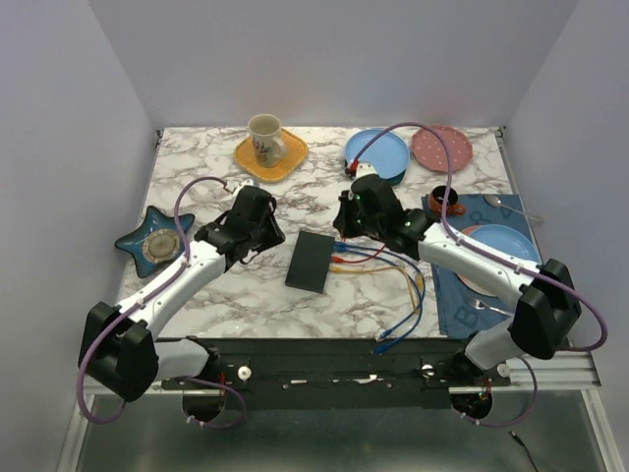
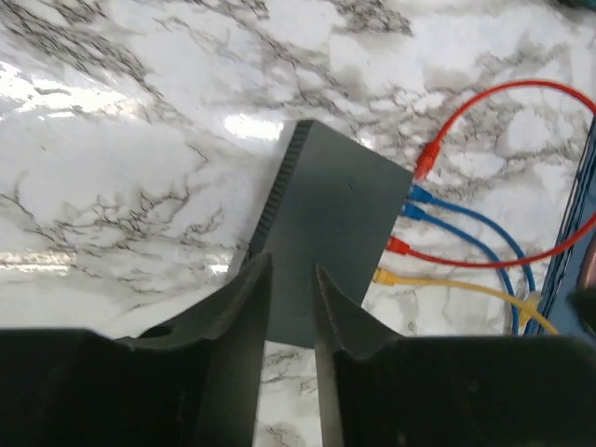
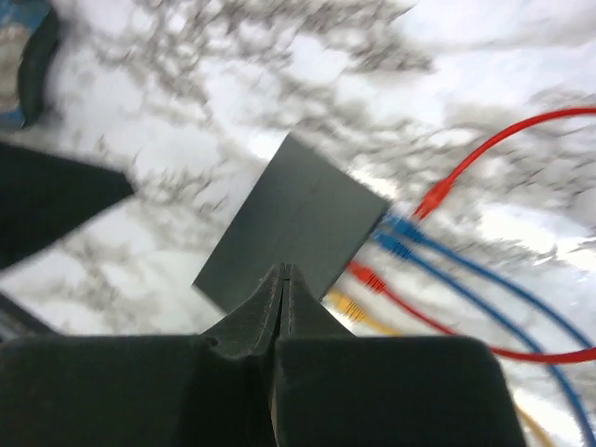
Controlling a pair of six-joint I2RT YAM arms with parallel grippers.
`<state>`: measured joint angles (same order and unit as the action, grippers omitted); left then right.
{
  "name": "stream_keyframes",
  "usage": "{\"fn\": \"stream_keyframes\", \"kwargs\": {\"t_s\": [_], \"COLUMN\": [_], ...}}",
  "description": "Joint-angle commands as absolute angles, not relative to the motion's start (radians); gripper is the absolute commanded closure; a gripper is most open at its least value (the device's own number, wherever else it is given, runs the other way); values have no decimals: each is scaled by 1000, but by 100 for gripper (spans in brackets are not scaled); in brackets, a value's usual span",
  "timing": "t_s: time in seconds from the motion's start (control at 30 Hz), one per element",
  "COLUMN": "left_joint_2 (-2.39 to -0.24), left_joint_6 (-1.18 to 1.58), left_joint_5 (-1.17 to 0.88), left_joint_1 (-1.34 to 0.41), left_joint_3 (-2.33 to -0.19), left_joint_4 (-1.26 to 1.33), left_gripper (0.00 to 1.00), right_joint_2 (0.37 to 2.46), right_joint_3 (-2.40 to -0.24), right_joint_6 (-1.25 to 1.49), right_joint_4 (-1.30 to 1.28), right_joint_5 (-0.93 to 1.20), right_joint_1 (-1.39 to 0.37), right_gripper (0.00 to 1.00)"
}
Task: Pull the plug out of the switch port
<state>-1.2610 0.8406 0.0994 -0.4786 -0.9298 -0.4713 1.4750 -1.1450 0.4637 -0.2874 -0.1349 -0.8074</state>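
Matte-black and flat, the switch [image 1: 313, 262] lies about midway across the marble worktop [image 1: 226, 295], somewhat nearer the near edge than the far one. Its port edge [image 2: 402, 228] is the long side turned toward the worktop's right edge; the plugs along it show in both wrist views. Four plugs sit in a row against that edge: two blue plugs [image 2: 419, 195], a red plug [image 2: 398, 246] and a yellow plug [image 2: 381, 276]. A loose red plug [image 2: 425, 166] lies just beside the switch's far right corner, apart from it. The cables [image 1: 408, 285] trail toward the near right corner.

The left gripper [image 2: 291, 270] hangs just left of the switch, its fingers a narrow gap apart and empty. The right gripper [image 3: 284, 272] hangs off the switch's far right corner, fingers pressed together on nothing.

A mug [image 1: 263, 138] stands on a yellow plate [image 1: 290, 162] at the far edge. A blue plate [image 1: 383, 149] and a pink plate [image 1: 442, 147] lie toward the far right corner. A star-shaped dish [image 1: 152, 246] sits by the left edge.
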Motion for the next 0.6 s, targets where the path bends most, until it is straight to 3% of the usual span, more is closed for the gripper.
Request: {"fn": "stream_keyframes", "kwargs": {"t_s": [0.0, 0.03, 0.2, 0.3, 0.33, 0.43, 0.5, 0.57], "left_joint_2": [-1207, -1203, -1196, -1212, -1218, -1249, -1276, -1295], "left_joint_6": [796, 807, 778, 755, 752, 750, 755, 753], "left_joint_5": [156, 185, 169, 173, 173, 170, 163, 143], "left_joint_1": [-615, -639, -738, -782, -790, -810, -813, -821], "left_joint_3": [-847, -841, -776, -770, -770, -762, -756, -752], "left_joint_4": [-512, -529, -525, -523, -523, -525, -522, -515], "left_gripper": [50, 2, 1, 26, 51, 88, 96, 98], "right_joint_2": [1598, 1624, 1774, 1821, 1845, 1871, 1879, 1888], "right_joint_3": [-1206, -1221, -1347, -1365, -1365, -1352, -1341, -1327], "right_joint_6": [417, 410, 388, 402, 406, 414, 416, 417], "right_joint_4": [-364, -368, -411, -422, -422, -425, -425, -425], "right_joint_5": [-118, -117, -101, -75, -72, -69, -78, -84], "right_joint_1": [-701, -689, -670, -646, -634, -614, -606, -594], "right_gripper": [96, 97, 98, 99, 99, 99, 99, 99]}}
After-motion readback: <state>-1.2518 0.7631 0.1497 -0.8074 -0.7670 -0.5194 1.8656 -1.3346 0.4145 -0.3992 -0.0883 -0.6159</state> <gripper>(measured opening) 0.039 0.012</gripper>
